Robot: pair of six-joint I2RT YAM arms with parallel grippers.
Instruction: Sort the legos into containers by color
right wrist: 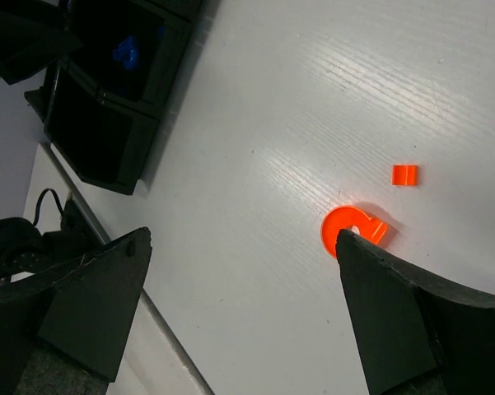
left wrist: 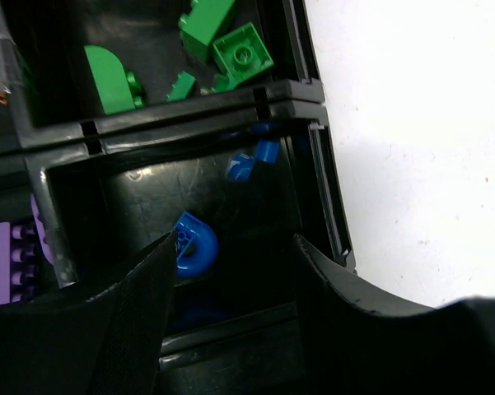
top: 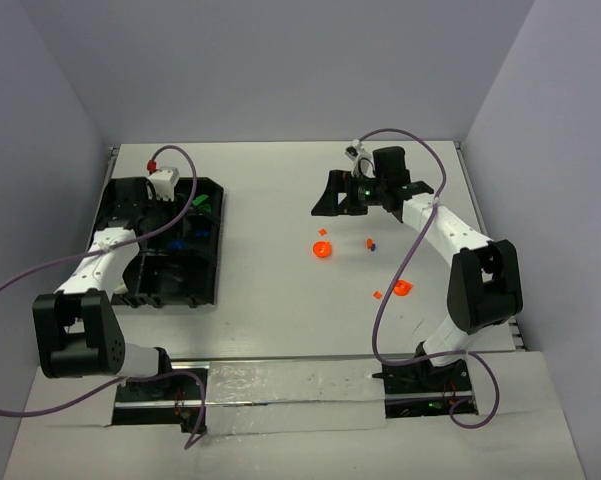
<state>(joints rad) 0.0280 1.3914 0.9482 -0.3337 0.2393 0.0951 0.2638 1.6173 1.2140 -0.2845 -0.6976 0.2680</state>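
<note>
The black compartment tray (top: 218,262) lies at the left. My left gripper (top: 170,205) hangs over it, open and empty. In the left wrist view my left gripper (left wrist: 235,247) stands above the compartment of blue legos (left wrist: 193,244); green legos (left wrist: 231,45) fill the compartment beyond and purple ones (left wrist: 8,255) show at the left. My right gripper (top: 332,198) is raised at the back middle, open and empty. In the right wrist view my right gripper (right wrist: 243,239) is above bare table, with an orange rounded piece (right wrist: 350,229) at its right fingertip and a small orange brick (right wrist: 404,174) beyond.
Loose pieces lie mid-table: an orange rounded piece (top: 323,250), a small orange brick (top: 322,232), a tiny orange and blue pair (top: 370,243), another orange rounded piece (top: 403,288) and a small orange brick (top: 377,294). Walls enclose the table on three sides.
</note>
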